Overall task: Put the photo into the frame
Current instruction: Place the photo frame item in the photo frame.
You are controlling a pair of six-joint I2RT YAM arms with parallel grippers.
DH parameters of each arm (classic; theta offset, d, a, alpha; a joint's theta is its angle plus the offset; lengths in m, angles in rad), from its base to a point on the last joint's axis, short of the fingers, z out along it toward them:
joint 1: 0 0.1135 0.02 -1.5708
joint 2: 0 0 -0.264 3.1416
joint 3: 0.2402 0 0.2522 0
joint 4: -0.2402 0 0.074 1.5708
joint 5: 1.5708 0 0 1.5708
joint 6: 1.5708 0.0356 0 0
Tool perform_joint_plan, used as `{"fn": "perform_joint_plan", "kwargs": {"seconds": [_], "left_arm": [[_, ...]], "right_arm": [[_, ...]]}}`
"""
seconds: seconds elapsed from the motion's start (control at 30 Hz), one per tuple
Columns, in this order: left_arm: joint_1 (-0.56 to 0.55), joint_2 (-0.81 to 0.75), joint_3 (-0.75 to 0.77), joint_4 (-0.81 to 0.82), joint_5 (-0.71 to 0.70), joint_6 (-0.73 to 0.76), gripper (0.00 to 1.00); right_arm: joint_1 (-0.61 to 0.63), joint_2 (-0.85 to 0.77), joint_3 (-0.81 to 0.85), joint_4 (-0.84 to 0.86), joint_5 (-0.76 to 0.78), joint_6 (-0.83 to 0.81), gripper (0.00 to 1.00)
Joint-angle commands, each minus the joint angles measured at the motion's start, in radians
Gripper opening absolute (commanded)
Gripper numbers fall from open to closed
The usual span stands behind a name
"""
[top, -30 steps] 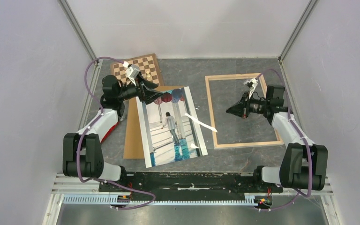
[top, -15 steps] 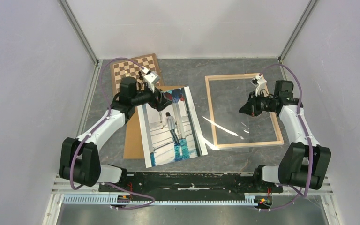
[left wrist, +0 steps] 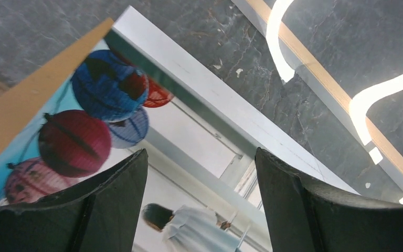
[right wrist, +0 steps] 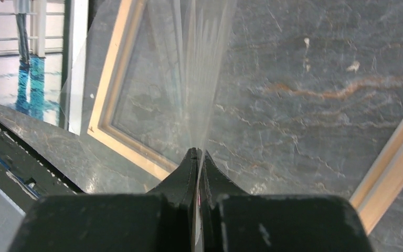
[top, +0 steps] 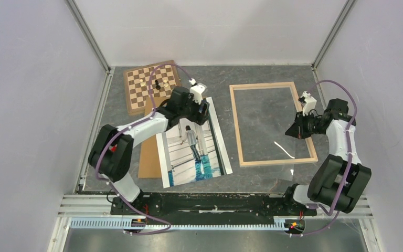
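The table (top: 220, 79) is dark grey stone with pale veining; a checkered chessboard (top: 136, 92) lies at its far left corner; just nearer sits a plain brown backing board (top: 148, 157), flat; the photo (top: 194, 155) lies face up across that board, its near end reaching past onto the stone; to the right, apart, the frame (top: 236, 126) lies flat.

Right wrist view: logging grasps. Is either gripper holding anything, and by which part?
The right gripper is shut on a clear sheet, pinched at its edge. The left gripper hangs open above the photo, holding nothing.
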Motion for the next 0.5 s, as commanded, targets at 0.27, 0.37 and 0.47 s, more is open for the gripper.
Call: {"fn": "perform_joint_plan", "kwargs": {"seconds": [0.27,0.37,0.47], "left_arm": [[-0.199,0.210,0.308,-0.196,-0.318,-0.214,0.82],[-0.235,0.274,0.399,-0.255,-0.377,-0.255,0.82],[-0.249,0.349,0.487,-0.321,-0.403,-0.319,0.82]], "right_arm": [[-0.228,0.027,-0.023,-0.192,-0.011,-0.314,0.00],[-0.273,0.033,-0.030,-0.213,-0.006,-0.354,0.00],[-0.321,0.041,-0.032,-0.227,0.001,-0.393,0.00]]}}
